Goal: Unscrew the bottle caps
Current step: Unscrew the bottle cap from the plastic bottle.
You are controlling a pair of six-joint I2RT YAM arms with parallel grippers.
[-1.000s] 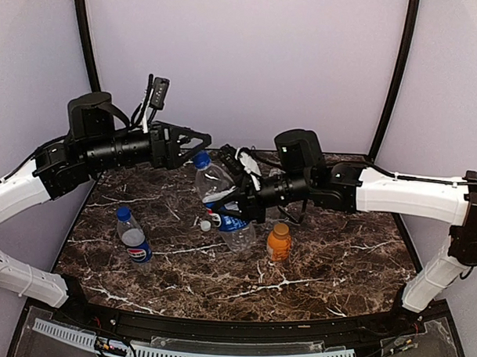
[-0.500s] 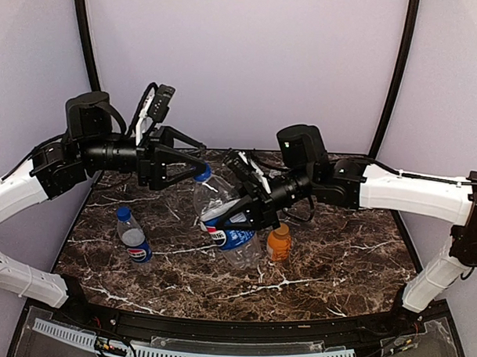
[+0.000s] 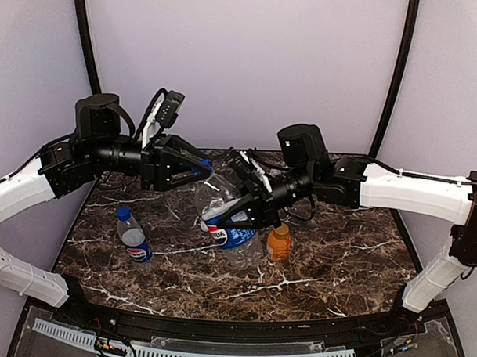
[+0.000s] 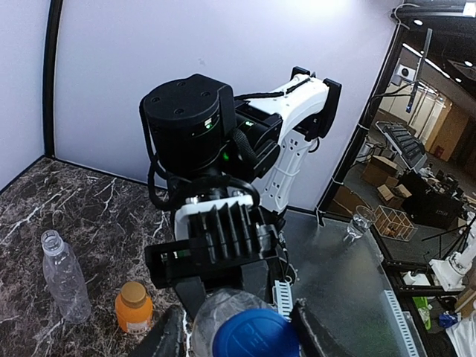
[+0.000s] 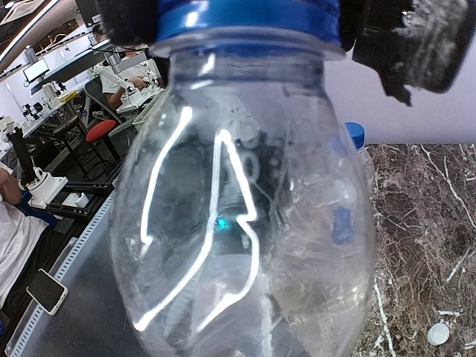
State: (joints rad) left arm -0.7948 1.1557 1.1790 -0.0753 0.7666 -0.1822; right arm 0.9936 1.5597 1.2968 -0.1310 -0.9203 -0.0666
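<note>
A clear Pepsi bottle (image 3: 225, 213) with a blue label hangs tilted above the table, and my right gripper (image 3: 235, 217) is shut on its body. Its blue cap (image 3: 205, 166) points up and left, and my left gripper (image 3: 200, 168) is closing on it. In the left wrist view the cap (image 4: 255, 335) sits between the two fingers (image 4: 168, 333). The bottle (image 5: 245, 223) fills the right wrist view and hides that gripper's fingers. The left gripper's fingers (image 5: 126, 18) flank the cap (image 5: 245, 15) there.
A small Pepsi bottle (image 3: 133, 239) with a blue cap (image 3: 124, 214) stands at the left. A short orange bottle (image 3: 278, 242) stands right of centre. An open clear bottle (image 4: 63, 275) stands behind the orange one. A loose white cap (image 5: 437, 334) lies on the marble.
My left gripper has turned at the blue cap and is closing on it. The right arm has tilted the Pepsi bottle slightly and raised it.
</note>
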